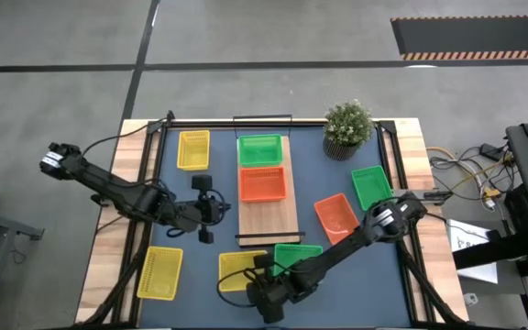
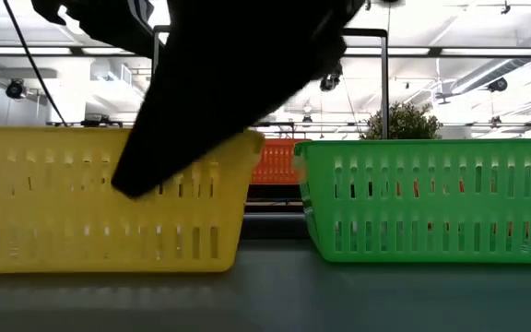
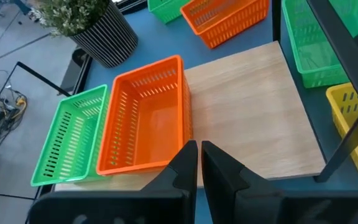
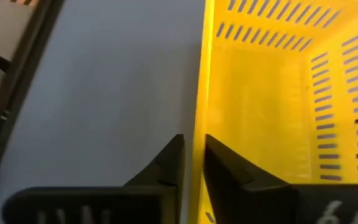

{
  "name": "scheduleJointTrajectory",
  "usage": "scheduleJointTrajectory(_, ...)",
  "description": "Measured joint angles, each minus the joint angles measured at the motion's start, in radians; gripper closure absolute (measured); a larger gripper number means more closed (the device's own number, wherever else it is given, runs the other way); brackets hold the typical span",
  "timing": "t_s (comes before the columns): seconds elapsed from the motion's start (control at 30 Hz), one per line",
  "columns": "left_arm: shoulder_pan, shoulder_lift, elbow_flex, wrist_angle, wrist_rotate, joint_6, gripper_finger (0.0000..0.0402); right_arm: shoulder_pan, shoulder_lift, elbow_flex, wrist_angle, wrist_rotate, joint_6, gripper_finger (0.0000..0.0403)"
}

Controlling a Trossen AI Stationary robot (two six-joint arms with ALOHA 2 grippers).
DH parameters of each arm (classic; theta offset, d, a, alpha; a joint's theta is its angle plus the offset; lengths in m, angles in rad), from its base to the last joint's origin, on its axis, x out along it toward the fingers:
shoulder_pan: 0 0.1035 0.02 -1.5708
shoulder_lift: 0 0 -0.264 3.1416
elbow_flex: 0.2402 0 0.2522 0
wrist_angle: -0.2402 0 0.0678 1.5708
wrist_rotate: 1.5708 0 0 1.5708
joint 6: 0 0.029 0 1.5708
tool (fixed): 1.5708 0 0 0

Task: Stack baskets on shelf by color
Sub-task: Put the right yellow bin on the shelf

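Baskets lie spread over the table (image 1: 214,197). At far left a yellow basket (image 1: 159,273) sits near the front edge, another yellow one (image 1: 193,149) at the back. Left hand (image 1: 205,209) hangs just left of the shelf (image 1: 269,213), its fingers (image 3: 182,167) pressed together on nothing. On the shelf a green basket (image 1: 260,149) and an orange basket (image 1: 263,183) sit end to end, touching; the front of the board is bare. Right hand (image 4: 192,163) is down at the front, its fingers pinching the wall of a third yellow basket (image 4: 263,112), with a green one (image 1: 302,254) beside it. Further right lie an orange basket (image 1: 335,216), a green basket (image 1: 371,188) and a potted plant (image 1: 347,128)
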State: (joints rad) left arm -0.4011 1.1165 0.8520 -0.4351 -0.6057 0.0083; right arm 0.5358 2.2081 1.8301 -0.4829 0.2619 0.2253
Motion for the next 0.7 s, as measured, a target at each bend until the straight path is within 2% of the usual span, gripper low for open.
scheduleJointTrajectory(0.1,0.000,-0.001,0.000,0.001,-0.005,0.011,0.0395,0.000,-0.011,0.003,-0.001,0.000,-0.005,0.0388)
scheduleJointTrajectory(0.33,0.000,-0.001,0.000,0.009,-0.010,0.032,0.0395,0.021,-0.013,0.088,-0.038,0.000,-0.049,0.0393)
scheduleJointTrajectory(0.5,0.000,-0.001,0.000,0.008,-0.026,0.031,0.0395,0.036,-0.015,0.214,-0.196,-0.001,-0.096,0.0394)
scheduleJointTrajectory(0.7,0.000,-0.014,0.000,0.008,-0.121,0.026,0.0395,0.062,-0.050,0.389,-0.433,0.000,-0.132,0.0394)
